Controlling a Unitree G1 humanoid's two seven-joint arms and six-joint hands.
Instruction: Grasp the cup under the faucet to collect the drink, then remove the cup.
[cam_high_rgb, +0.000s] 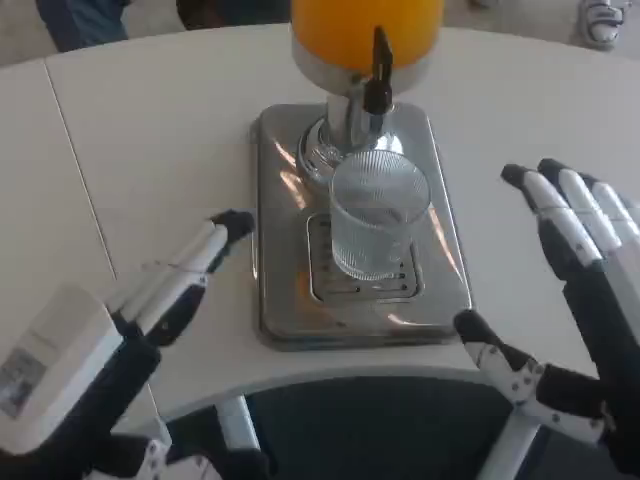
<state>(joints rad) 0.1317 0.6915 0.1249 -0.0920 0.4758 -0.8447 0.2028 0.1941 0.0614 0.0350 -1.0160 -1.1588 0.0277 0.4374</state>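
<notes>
1. Cup (377, 215): clear ribbed glass, upright on the drip grate (345, 283) of the steel tray (285, 210), right under the faucet (379, 70). Looks empty; any liquid level is too hard to read through the ribbing.
2. Dispenser tank (366, 25) at 12 o'clock of the cup, filled with orange drink. It sits on a chrome column (340, 130); the black faucet lever is at the front of it.
3. Steel tray sits mid-desk, shiny, with orange reflections on its surface.
4. Left hand (175, 275) at 8 o'clock of the cup, near the tray's left edge, fingers stretched out toward the tray, holding nothing, apart from the cup.
5. Right hand (570, 290) at 3–4 o'clock of the cup, spread wide, fingers up, thumb pointing toward the tray's near right corner. Holds nothing, not touching the cup.
6. Labels: a small grey sticker (20, 375) on the left hand's white back, text blurred, unreadable.
7. Desk (150, 130): white, rounded near edge, a thin seam running down its left part. Dark floor under the near edge.
8. Room: blue-clothed legs (80, 18) at 11 o'clock, a pale shoe (603, 20) at 1 o'clock beyond the desk.
</notes>
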